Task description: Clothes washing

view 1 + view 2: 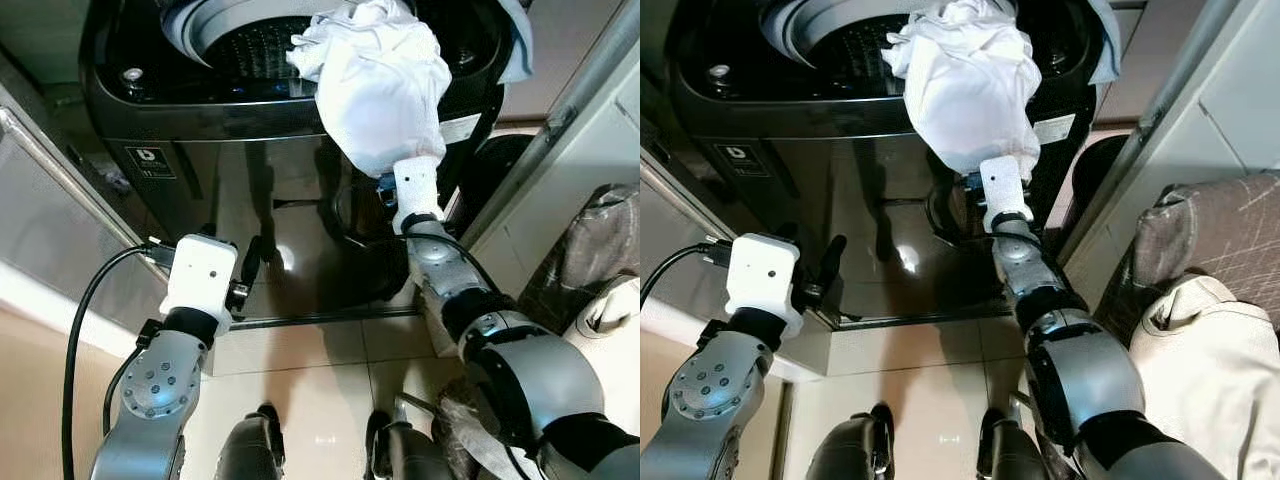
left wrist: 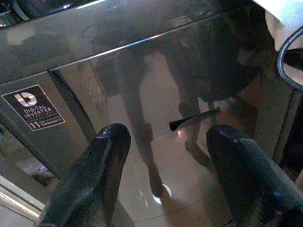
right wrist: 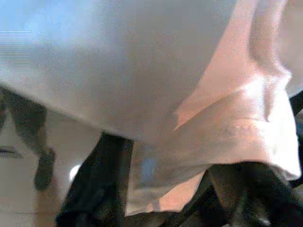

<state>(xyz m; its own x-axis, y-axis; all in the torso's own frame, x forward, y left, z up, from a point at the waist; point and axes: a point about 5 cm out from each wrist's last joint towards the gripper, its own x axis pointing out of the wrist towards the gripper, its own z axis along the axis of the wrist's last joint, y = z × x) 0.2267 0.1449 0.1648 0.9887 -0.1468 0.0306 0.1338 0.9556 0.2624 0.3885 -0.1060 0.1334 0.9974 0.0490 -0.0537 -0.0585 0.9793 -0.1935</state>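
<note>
Dark washing machine ahead — one white garment over its front rim, my right gripper clamped on it; left gripper spread, holding nothing.

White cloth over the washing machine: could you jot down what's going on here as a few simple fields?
machine: dark top-loading washer, lid open, drum visible
cloth: white garment draped over the right gripper, bunched at the drum's rim
right gripper: raised to the washer's top, fingers closed on the garment
left gripper: low before the washer's front panel, fingers apart, holding nothing
beside robot: beige bag on its right
</note>
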